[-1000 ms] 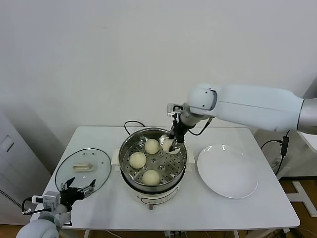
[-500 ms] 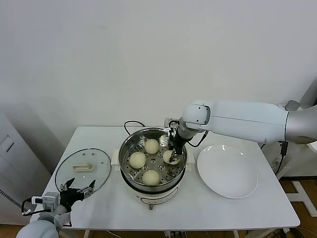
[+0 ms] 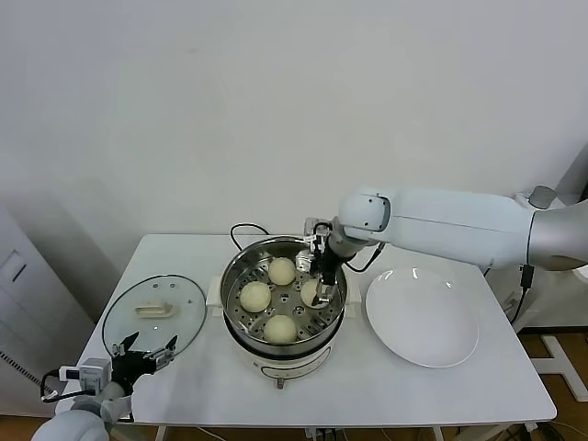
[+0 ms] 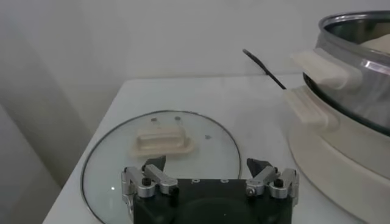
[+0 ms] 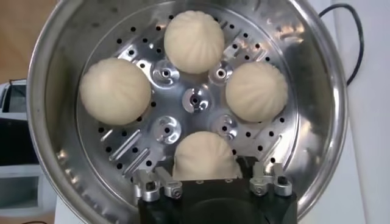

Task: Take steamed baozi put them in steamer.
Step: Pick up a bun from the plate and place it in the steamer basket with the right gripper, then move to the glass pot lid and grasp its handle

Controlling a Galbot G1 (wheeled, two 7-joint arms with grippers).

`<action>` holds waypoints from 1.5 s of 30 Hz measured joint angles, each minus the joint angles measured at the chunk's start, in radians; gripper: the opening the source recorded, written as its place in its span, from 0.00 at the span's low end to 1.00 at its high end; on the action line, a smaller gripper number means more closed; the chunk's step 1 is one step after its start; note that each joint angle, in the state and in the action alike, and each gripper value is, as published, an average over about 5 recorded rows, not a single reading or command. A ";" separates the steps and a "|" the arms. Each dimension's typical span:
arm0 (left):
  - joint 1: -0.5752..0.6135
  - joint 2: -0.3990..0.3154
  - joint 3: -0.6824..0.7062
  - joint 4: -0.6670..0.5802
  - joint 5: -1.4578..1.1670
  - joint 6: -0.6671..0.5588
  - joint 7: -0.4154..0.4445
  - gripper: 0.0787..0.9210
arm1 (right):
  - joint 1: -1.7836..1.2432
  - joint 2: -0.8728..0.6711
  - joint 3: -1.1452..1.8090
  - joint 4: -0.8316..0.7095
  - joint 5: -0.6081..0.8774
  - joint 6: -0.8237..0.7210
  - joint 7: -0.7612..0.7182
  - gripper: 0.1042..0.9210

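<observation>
The steamer (image 3: 231, 278) stands mid-table, a shiny steel pot on a white base, and its perforated tray (image 5: 190, 100) holds several cream-white baozi. Three lie at the back (image 3: 282, 270), left (image 3: 255, 296) and front (image 3: 280, 328). The one on the right (image 3: 312, 292) sits on the tray between the spread fingers of my right gripper (image 3: 320, 278), which is open and reaches down inside the pot. The right wrist view shows this bun (image 5: 204, 156) resting just ahead of the right gripper (image 5: 206, 169). My left gripper (image 3: 142, 354) waits open at the table's front left corner.
A round glass lid (image 3: 154, 312) with a cream handle lies flat left of the steamer, directly ahead of the left gripper (image 4: 207, 165). A bare white plate (image 3: 423, 319) sits to the steamer's right. A black cord (image 3: 243, 230) runs behind the pot.
My right gripper lowered the baozi onto the tray's right side, then opened its fingers and let it go. The left arm stayed put.
</observation>
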 measured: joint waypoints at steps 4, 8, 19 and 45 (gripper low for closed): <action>-0.001 -0.001 -0.005 0.000 0.000 0.000 0.000 0.88 | -0.002 -0.051 0.049 0.013 0.033 0.019 0.003 0.88; -0.007 0.001 -0.008 0.000 0.001 0.003 -0.002 0.88 | -0.029 -0.131 0.121 0.030 0.075 0.054 0.034 0.88; -0.026 0.011 -0.006 -0.005 -0.004 0.005 -0.003 0.88 | -0.404 -0.382 0.557 0.089 0.156 0.243 0.249 0.88; -0.014 0.049 -0.034 0.028 0.180 -0.085 0.046 0.88 | -1.580 -0.175 1.712 0.184 -0.098 0.591 0.651 0.88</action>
